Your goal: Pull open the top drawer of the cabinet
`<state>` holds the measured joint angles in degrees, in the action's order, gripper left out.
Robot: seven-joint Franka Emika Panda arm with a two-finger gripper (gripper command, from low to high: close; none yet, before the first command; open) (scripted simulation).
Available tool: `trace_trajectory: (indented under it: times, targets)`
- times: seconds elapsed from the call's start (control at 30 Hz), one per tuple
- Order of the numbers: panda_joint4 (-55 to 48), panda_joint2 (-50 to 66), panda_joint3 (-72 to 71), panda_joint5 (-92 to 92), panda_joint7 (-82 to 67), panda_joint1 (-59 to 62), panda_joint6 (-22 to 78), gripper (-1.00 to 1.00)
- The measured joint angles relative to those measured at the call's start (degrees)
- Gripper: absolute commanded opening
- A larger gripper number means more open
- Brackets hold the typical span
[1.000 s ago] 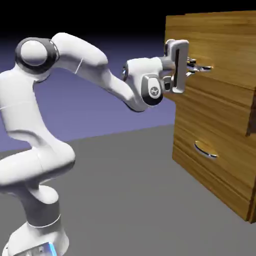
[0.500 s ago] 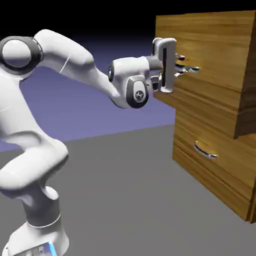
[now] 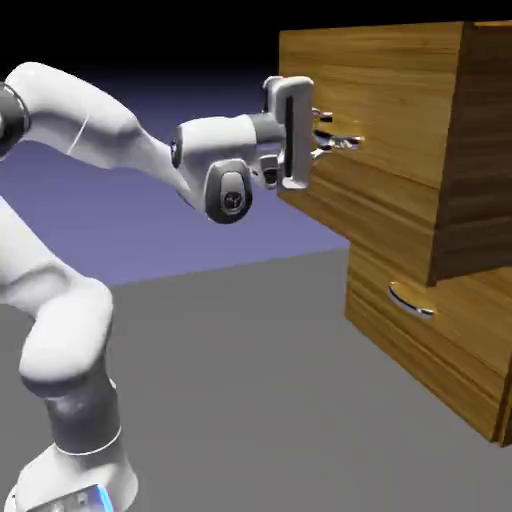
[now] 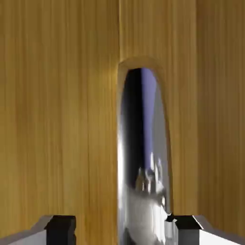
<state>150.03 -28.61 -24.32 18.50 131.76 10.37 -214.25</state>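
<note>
Your gripper (image 3: 333,130) is open around the silver bar handle (image 4: 143,162) of the top drawer (image 3: 370,150) — which juts well out from the cabinet (image 3: 440,340), overhanging the lower drawer (image 3: 415,330).

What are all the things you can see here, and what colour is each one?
cabinet: one, brown wood grain, at the exterior view's right, standing on the table.
top drawer: one, brown wood grain, pulled out well past the drawer below it.
top drawer's handle: one, shiny silver, nearly straight bar on the drawer's front, between the claw's fingertips.
lower drawer: one, brown wood grain, shut, under the top drawer.
lower drawer's handle: one, silver, bowed, on that drawer's front.
table: one, grey, under the cabinet and the robot.
backdrop: blue-violet, darker toward the top.
arm: one, white with grey joints, reaching to the top drawer.
claw: one, white with grey fingertips, around the straight handle.
</note>
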Motion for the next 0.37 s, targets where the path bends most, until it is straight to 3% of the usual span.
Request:
trace_trajectory:
  times: [0.13,0.23,0.27,0.37]
  targets:
    - [-1.4,3.0,3.1,8.5,-9.9,-6.6,-0.8,-1.0]
    - [3.0,-2.8,2.3,10.4,-9.7,-7.3,0.4,-1.0]
    - [4.3,-4.6,2.2,10.9,-9.7,-7.6,1.0,1.0]
    - [5.5,-6.7,1.9,11.7,-9.7,-7.9,1.9,1.0]
